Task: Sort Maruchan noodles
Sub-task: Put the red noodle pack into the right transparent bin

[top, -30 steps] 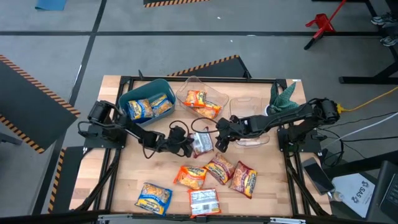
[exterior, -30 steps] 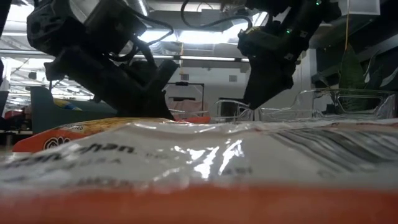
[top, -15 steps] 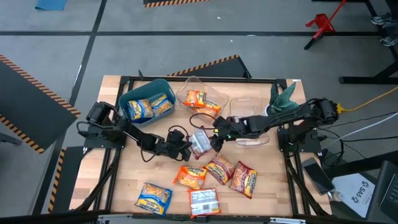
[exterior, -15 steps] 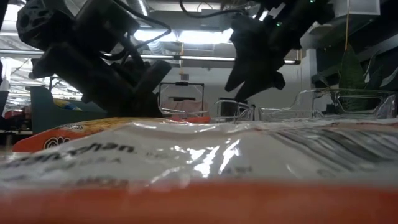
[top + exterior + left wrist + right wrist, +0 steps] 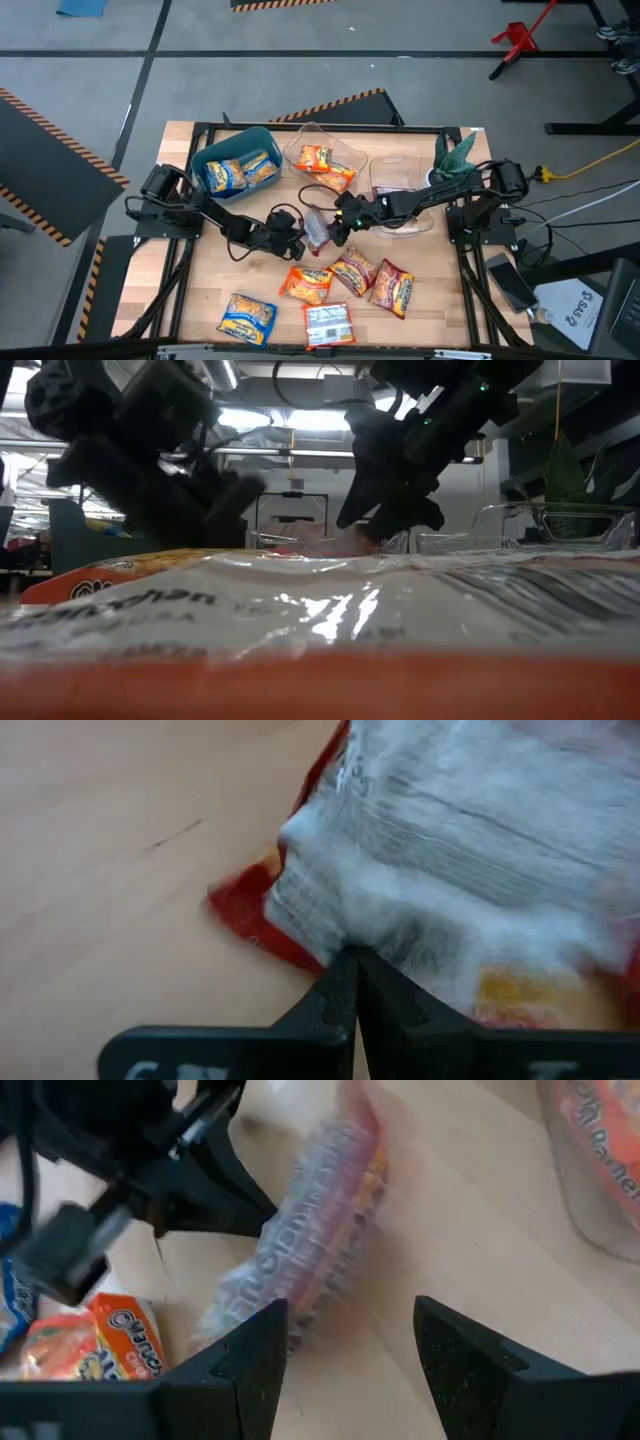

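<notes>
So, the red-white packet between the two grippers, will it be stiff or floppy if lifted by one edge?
Probably floppy at the edges: the red-white packet has crinkly film. Its glossy wrap may slip. The left gripper is pinched shut on its edge; the right gripper is open beside it.

high view: straight down over the whole table (image 5: 200,280); both arms in frame
low view: table-top level, lens almost against a packet (image 5: 320,620)
wrist views: each very close on one silvery packet (image 5: 470,850); shared at the table's centre
</notes>
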Controlling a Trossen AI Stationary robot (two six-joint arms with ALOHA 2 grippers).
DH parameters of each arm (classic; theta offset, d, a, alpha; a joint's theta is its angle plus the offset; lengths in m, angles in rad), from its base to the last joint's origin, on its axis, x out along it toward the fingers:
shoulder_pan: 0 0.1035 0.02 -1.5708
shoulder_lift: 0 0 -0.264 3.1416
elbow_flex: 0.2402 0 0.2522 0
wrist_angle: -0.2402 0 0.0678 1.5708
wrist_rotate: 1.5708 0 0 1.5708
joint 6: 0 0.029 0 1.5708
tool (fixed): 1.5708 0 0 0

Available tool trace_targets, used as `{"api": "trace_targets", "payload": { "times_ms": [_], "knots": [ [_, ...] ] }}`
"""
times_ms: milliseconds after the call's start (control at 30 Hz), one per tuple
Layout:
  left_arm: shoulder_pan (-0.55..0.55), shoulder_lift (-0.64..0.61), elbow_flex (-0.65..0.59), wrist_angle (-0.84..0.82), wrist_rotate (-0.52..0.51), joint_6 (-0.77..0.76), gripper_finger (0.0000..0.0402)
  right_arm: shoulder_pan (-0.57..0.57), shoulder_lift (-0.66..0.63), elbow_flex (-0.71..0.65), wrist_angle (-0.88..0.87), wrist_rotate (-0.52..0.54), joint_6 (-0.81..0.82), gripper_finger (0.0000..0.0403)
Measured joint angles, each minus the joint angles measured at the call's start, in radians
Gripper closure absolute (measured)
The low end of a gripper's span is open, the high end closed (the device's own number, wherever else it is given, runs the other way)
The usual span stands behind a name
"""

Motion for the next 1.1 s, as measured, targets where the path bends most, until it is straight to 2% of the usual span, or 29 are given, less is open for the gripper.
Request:
{"api": "trace_targets", "payload": {
  "times_ms": [200,433,633,767,1000,1100],
  "knots": [
    [0.001,0.012,0.001,-0.005,0.003,-0.003,0.0402,-0.041,0.013,0.001,0.010,-0.048,0.046,0.0203],
    [0.002,0.012,0.001,-0.003,0.004,-0.003,0.0402,-0.047,0.020,0.000,0.140,-0.052,0.010,0.0203],
    [0.002,0.012,0.001,-0.002,0.006,0.000,0.0402,-0.045,0.020,0.000,0.212,-0.021,-0.101,0.0203],
    [0.002,0.012,0.002,-0.003,0.007,0.000,0.0402,-0.045,0.028,0.000,0.210,0.042,-0.159,0.0203],
    [0.002,0.012,0.002,-0.004,0.005,0.000,0.0402,-0.060,0.066,-0.001,0.233,-0.030,-0.194,0.0203],
    [0.002,0.012,0.002,-0.003,0.005,0.000,0.0402,-0.072,0.096,-0.001,0.263,-0.091,-0.194,0.0203]
  ]
}}
